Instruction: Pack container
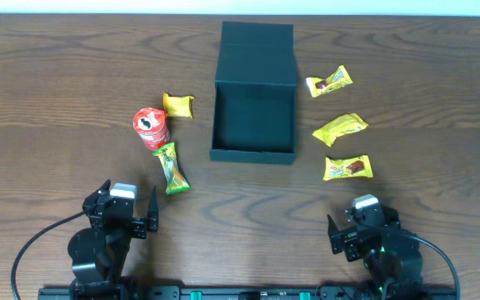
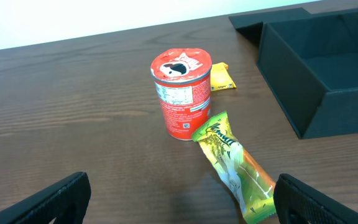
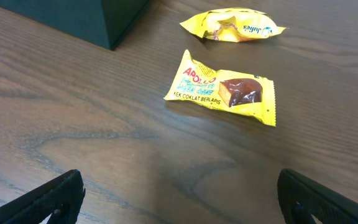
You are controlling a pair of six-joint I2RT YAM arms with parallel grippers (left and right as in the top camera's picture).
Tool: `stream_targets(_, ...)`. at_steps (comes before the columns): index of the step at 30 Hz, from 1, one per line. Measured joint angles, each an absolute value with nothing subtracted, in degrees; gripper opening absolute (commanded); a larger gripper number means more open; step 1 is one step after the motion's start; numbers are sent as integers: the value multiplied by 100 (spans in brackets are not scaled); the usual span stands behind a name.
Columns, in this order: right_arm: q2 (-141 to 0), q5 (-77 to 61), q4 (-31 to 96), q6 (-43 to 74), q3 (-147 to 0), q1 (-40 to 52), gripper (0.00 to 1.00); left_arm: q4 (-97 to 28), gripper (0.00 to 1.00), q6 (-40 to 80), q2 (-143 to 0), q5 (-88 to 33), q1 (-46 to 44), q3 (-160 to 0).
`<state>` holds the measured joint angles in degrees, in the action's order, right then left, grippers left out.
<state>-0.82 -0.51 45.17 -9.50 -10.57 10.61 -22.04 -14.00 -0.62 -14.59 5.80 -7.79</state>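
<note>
My left claw [image 1: 127,200] sits at the near edge of the counter [image 1: 57,83] with its fingers spread wide and nothing between them. My right claw [image 1: 363,215] is at the same edge on the other side, just as wide and just as bare.

Ahead of my left claw a long green packet [image 2: 235,165] lies flat, running away from me. Its far end comes right up to the base of a red can [image 2: 182,93]; I cannot tell whether they touch. The can stands upright with its red lid on. Just beyond it lies a small orange-yellow packet [image 2: 221,76].

Ahead of my right claw a yellow packet with a chocolate cake printed on it [image 3: 225,93] lies flat, nearest to me. Beyond it is a crumpled yellow packet [image 3: 235,25], and farthest on that side another yellow packet [image 1: 329,82].

The container [image 1: 252,155] stands in the middle of the counter, between the two groups of snacks and apart from all of them. It is open, with its dark inside showing and its lid laid back flat on the far side. None of the packets is inside it.
</note>
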Motion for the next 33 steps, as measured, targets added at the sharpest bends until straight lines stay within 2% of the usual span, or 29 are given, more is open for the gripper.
stream_targets(8, -82, -51, 4519, -950, -1057, 1061, 99, -2204, 95, -1374, -62, -1479, 580, -779)
stream_targets(11, -82, -51, 4519, -950, -1057, 1061, 99, -2204, 95, -958, -62, -1780, 580, -779)
stream_targets(17, -82, -51, 4517, -950, -1057, 1061, 99, -2202, 95, 2139, -62, -2923, 580, -779)
stream_targets(24, -82, -51, 4517, -950, -1057, 1061, 99, -1715, 95, 4119, -64, -3068, 580, -690)
stream_targets(29, -82, -51, 4517, -950, -1057, 1061, 99, -611, 96, 4366, -69, -3140, 580, -655)
stream_targets(33, -82, -49, 4521, -950, -1055, 1061, 99, -915, 96, 4077, -587, -2928, 580, -1083)
